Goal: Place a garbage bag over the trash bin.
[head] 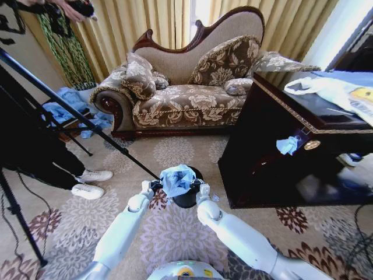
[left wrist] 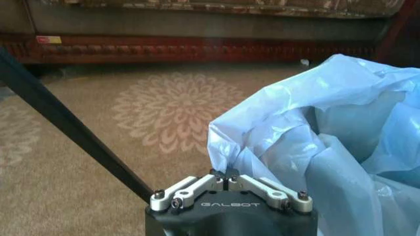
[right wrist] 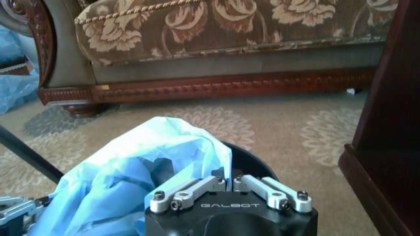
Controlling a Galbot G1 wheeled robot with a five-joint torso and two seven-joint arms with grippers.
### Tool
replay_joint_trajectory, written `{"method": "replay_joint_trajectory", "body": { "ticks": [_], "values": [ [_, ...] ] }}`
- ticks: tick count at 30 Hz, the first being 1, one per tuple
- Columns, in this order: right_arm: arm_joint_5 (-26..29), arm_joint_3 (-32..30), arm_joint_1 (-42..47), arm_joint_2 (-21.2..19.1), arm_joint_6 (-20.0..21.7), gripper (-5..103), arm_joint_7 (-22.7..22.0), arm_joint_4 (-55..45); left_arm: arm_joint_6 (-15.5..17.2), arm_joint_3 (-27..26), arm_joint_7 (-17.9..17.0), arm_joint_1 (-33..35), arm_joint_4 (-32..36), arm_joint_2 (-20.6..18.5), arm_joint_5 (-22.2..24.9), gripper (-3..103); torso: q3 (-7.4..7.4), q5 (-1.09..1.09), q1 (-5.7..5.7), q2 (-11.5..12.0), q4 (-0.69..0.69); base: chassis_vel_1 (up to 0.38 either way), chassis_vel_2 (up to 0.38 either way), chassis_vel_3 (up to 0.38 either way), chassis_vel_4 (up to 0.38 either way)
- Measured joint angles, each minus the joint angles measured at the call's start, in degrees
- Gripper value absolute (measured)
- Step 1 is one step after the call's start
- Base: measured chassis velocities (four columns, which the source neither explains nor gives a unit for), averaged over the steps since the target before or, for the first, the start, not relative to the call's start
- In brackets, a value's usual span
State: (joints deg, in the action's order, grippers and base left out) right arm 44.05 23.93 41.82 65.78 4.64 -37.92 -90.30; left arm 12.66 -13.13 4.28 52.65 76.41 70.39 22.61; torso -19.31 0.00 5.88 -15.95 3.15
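The pale-blue garbage bag [head: 178, 179] is bunched over the top of the black trash bin [head: 187, 199], which stands on the carpet just ahead of me. My left gripper [head: 155, 185] is at the bag's left side and my right gripper [head: 201, 187] at its right. In the left wrist view the left gripper [left wrist: 225, 175] is shut with the bag's edge [left wrist: 315, 147] at its tips. In the right wrist view the right gripper [right wrist: 229, 180] is shut on the film [right wrist: 151, 162], and the bin's rim [right wrist: 255, 166] curves behind it. The bag hides most of the bin's opening.
A dark wooden cabinet [head: 274, 151] stands close on the right, with a white bag [head: 344, 93] on top. A patterned sofa [head: 186, 87] is behind. A black tripod leg [head: 87, 119] slants down to the bin's left. A person's white shoes [head: 90, 182] and blue cloth [head: 67, 105] are at left.
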Motion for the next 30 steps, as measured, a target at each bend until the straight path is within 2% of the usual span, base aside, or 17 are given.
{"method": "replay_joint_trajectory", "body": {
  "ticks": [13, 19, 23, 27, 30],
  "values": [
    [-1.99, -0.24, -2.46, -2.14, 0.68, 0, -0.21, -0.61, -1.16, 0.22, -0.35, 0.0, 2.07, -0.23, -0.81, 0, 0.0, 0.01, 0.0, 0.0, -0.01, 0.0, 0.0, 0.0, 0.0],
    [-1.99, -1.06, -2.78, -4.53, 1.3, 0, 0.02, -1.47, -0.24, 1.52, -0.16, 0.14, 6.75, 0.09, -1.7, 0, 0.0, 0.0, 0.0, 0.0, 0.0, 0.0, 0.0, 0.0, 0.0],
    [-2.13, -1.1, -2.76, -4.88, 1.52, 0, 0.34, -1.16, 0.14, 1.56, -0.14, 0.14, 7.18, 0.29, -1.73, 0, 0.0, 0.01, 0.0, 0.0, 0.0, 0.0, 0.0, 0.0, 0.0],
    [-5.4, -1.72, -2.22, -4.93, 0.84, 0, 2.85, 2.34, 0.01, 1.15, -0.13, 0.79, 6.55, -0.22, -1.65, 0, 0.0, 0.0, 0.0, 0.0, -0.01, 0.0, 0.0, 0.0, 0.0],
    [-5.91, -1.97, -1.97, -5.04, 0.71, 0, 3.28, 3.19, -0.1, 0.87, -0.1, 1.22, 6.31, -0.53, -1.48, 0, 0.0, 0.01, 0.0, 0.0, 0.0, 0.0, 0.0, 0.0, 0.0]
  ]
}}
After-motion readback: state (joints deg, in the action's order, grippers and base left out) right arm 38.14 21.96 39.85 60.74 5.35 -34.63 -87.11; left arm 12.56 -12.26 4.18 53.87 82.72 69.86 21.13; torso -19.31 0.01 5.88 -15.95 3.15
